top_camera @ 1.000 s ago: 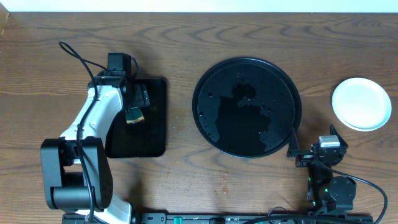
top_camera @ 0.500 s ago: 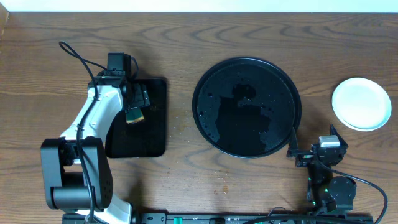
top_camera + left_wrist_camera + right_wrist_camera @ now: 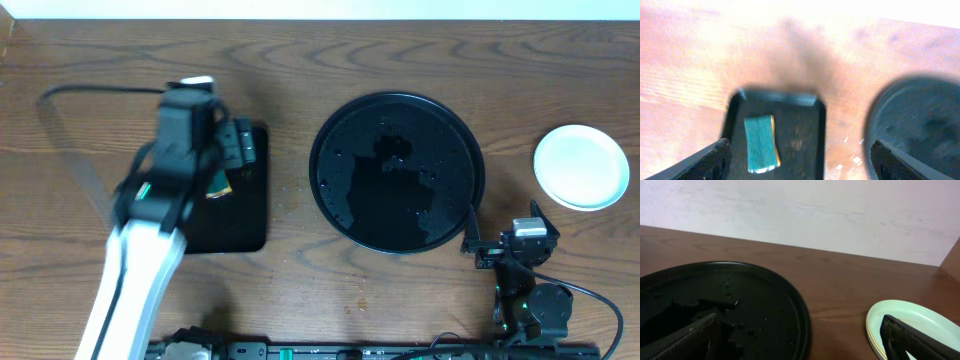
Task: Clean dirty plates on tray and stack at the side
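Observation:
The round black tray [image 3: 340,195] lies mid-table with no plate on it, only wet specks; its rim [image 3: 790,295] fills the left of the right wrist view. The plates [image 3: 581,167] sit stacked on the table right of the tray, a pale plate on top and a yellow rim under it [image 3: 910,316]. My right gripper [image 3: 502,226] rests open near the front edge, between tray and plates, holding nothing [image 3: 802,340]. My left gripper [image 3: 232,148] is open and blurred above the rectangular tray, also empty [image 3: 802,165].
A small rectangular black tray [image 3: 245,215] lies at the left with a green-and-yellow sponge [image 3: 217,186] on it; both trays [image 3: 810,120] and the sponge [image 3: 760,143] show in the left wrist view. Bare wood surrounds the trays.
My left arm has swung up from the rectangular tray and is blurred with motion. The sponge stays on that tray. The right arm, round tray and plates have not moved.

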